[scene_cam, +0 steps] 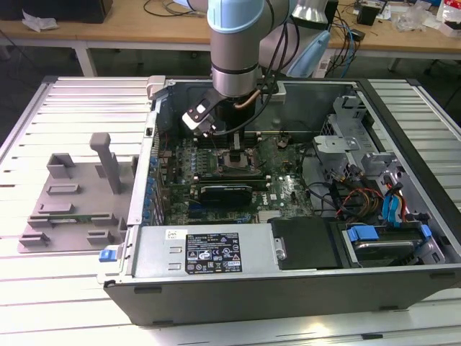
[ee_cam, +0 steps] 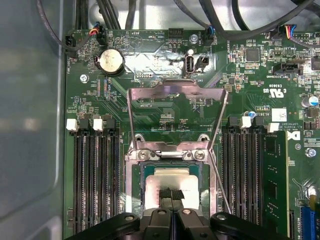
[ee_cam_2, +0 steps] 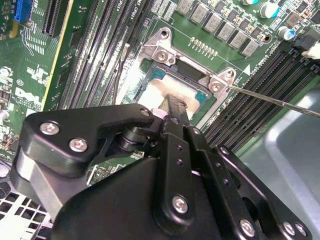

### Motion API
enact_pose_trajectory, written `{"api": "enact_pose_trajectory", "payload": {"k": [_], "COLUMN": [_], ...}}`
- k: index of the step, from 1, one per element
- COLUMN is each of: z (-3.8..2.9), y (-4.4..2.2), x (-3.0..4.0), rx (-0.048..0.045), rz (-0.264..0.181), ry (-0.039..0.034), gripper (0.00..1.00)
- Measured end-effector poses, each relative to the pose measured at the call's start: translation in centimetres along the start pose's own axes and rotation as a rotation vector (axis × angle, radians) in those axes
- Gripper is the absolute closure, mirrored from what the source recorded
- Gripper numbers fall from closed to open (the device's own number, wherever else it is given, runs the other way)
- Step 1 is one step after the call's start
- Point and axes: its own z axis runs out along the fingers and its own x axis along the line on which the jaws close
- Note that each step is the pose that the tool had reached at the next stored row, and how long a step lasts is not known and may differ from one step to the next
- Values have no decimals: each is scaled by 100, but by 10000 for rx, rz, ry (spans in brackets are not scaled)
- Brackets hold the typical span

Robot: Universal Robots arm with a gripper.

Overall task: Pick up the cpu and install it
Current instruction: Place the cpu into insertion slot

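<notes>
On the slatted counter (scene_cam: 72, 288) lies an open computer case (scene_cam: 288, 299), its side panel off and the interior exposed. The arm (scene_cam: 234, 43) reaches down into the case from above, over the far half of the board. On the counter beside the case, at the exterior view's left, sits a grey fixture (scene_cam: 72, 209) with upright posts, well apart from the arm.

The green motherboard (ee_cam: 165, 105) lies flat inside the case. Black memory slots (ee_cam: 95, 175) run along both sides of the processor socket. The socket's metal load plate (ee_cam: 175, 95) stands swung up and open, and its thin wire lever (ee_cam: 220, 170) is released and angled away from the socket.

The hand (ee_cam: 171, 196) is directly over the socket with its fingertips drawn narrow, side by side. They meet the metal top of the chip and do not clasp its edges. The cpu (ee_cam: 170, 177) sits inside the socket frame, level, with its silver top up. In the second wrist view the cpu (ee_cam_2: 150, 95) shows its greenish rim against the frame. A coin cell (ee_cam: 109, 61) sits beyond the open plate.
</notes>
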Motion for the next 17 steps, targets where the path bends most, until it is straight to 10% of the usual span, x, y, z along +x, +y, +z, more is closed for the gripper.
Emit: {"api": "enact_pose_trajectory", "payload": {"k": [9, 17], "z": [-8, -177], "y": [2, 12], "x": [1, -1], "rx": [-10, -7], "rz": [-197, -214], "ry": [24, 17], "gripper": [89, 89]}}
